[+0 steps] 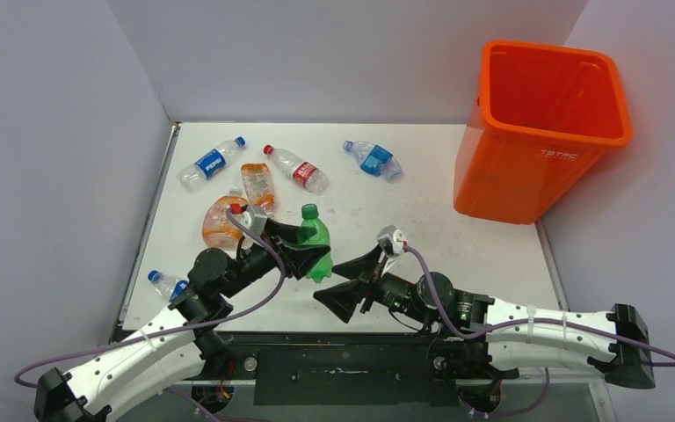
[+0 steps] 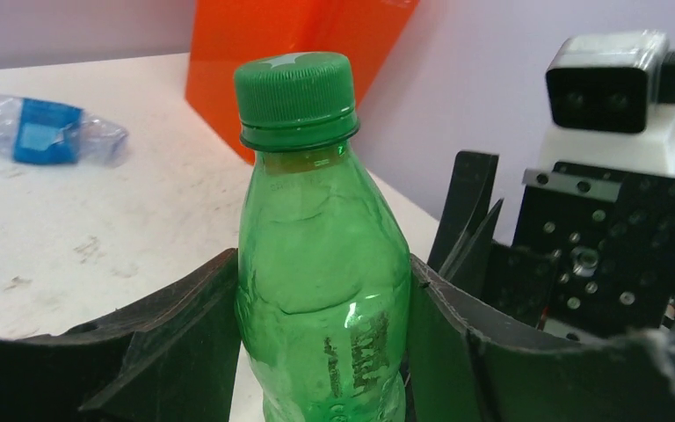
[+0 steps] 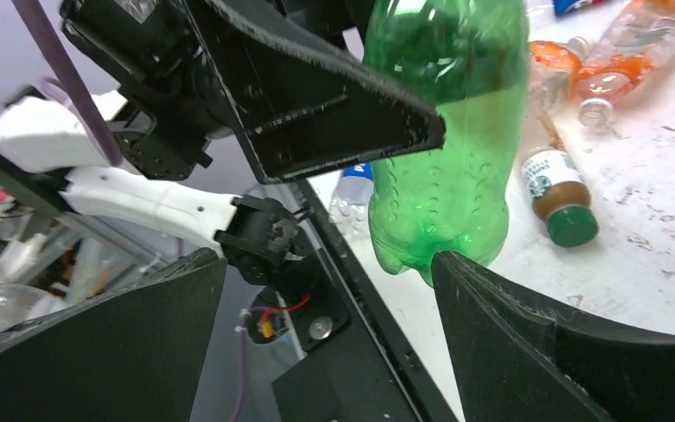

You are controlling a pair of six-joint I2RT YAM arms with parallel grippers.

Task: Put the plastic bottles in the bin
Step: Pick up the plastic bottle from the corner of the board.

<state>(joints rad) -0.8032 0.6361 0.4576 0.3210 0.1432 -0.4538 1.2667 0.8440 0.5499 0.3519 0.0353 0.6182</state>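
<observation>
Green bottle [image 1: 314,230] stands upright, cap up, pinched across its middle by your left gripper [image 1: 309,255]. In the left wrist view both fingers press flat against its sides. It is near the front middle of the table [image 1: 457,237], and from the right wrist view its base looks to hang well above the surface, though I can't be sure of that. Your right gripper [image 1: 327,283] is spread wide and holds nothing. It sits just beside the bottle on its right with its mouth turned toward it, and the bottle's base shows ahead of that gap, close to one fingertip. The bin [image 1: 510,176] stands at the far right, well apart from the bottle and on the right arm's side, so your right arm is the nearer one for the drop. I read this as a handover. With the long axis vertical and the left fingers across the middle, the free places to take it are the lower body and the neck. The other bottles [image 1: 211,163] lie on their sides across the left and back of the table.
</observation>
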